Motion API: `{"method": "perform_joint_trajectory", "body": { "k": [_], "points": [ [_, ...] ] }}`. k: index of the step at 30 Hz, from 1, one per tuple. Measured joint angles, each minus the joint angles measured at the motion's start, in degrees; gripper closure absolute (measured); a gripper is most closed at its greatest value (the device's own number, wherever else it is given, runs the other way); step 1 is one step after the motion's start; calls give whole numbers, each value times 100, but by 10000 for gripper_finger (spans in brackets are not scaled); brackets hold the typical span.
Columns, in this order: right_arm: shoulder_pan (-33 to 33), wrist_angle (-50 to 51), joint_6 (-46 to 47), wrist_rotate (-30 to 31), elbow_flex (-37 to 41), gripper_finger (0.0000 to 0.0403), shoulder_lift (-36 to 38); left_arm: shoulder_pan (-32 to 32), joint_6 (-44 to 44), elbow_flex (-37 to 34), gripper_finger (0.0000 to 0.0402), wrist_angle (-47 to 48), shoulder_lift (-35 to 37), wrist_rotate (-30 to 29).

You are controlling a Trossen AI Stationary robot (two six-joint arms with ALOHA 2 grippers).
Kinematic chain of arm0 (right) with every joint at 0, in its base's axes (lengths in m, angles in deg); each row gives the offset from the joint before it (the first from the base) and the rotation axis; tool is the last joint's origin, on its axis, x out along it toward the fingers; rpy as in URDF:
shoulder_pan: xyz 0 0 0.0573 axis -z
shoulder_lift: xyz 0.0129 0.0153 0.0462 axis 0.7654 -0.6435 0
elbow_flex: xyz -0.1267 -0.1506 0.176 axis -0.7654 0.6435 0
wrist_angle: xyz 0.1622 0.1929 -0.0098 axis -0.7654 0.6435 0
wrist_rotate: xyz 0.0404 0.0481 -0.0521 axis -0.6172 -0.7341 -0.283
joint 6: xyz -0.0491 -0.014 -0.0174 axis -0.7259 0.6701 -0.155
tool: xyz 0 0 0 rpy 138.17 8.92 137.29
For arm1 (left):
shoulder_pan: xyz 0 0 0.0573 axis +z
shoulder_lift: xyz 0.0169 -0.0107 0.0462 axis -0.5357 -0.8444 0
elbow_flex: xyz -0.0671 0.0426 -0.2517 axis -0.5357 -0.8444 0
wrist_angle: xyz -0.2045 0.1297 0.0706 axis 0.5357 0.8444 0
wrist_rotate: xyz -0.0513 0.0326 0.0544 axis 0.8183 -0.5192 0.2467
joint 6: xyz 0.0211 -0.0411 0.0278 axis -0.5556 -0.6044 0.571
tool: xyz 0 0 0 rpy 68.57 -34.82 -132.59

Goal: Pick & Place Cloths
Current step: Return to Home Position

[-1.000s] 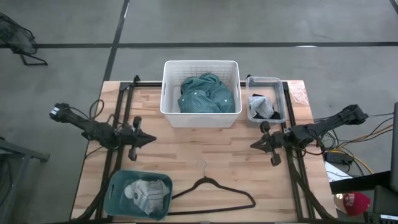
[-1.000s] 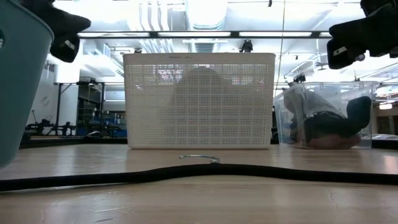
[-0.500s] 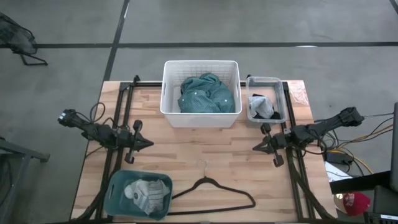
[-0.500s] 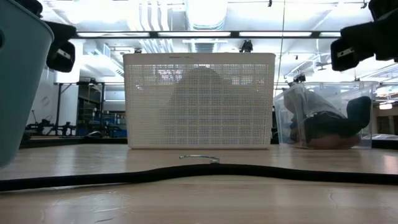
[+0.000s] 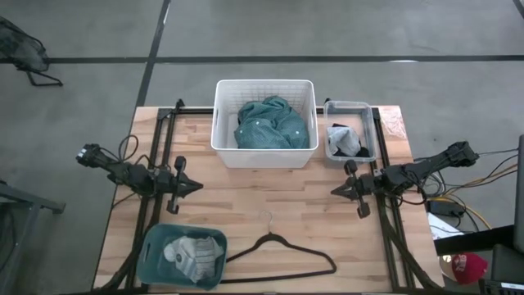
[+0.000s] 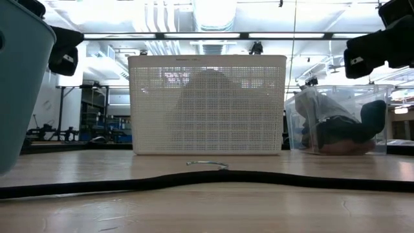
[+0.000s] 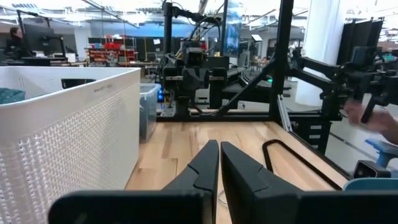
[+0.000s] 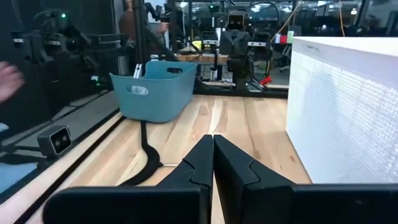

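Note:
The teal shirt lies bunched in the white basket. Small grey-white and black pieces fill the clear bin. Another grey-white piece lies in the teal tub. No large black or maroon cloth shows. My left gripper hovers shut over bare table, left of centre and above the tub. My right gripper hovers shut near the clear bin, right of centre. Both point toward the table's middle.
The thin black hanger lies flat by the near edge, right of the tub, its hook pointing at the basket. Bare wood stretches between the two grippers. Black frame rails run along both table sides. A person's hand shows beyond the table.
My left gripper has come down a little and drawn slightly back toward the table's left edge, still shut. The right gripper has stayed almost in place. No cloth has moved.

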Motion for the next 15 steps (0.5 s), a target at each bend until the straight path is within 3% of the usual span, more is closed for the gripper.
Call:
{"method": "perform_joint_trajectory", "body": {
  "k": [8,15],
  "points": [
    [0,-1,-698,-1,0,394,-2,-2,-6,-2,379,1,-16,-4],
    [0,-1,-737,-6,0,394,-2,-2,-11,-4,376,5,-26,-9]
  ]
}}
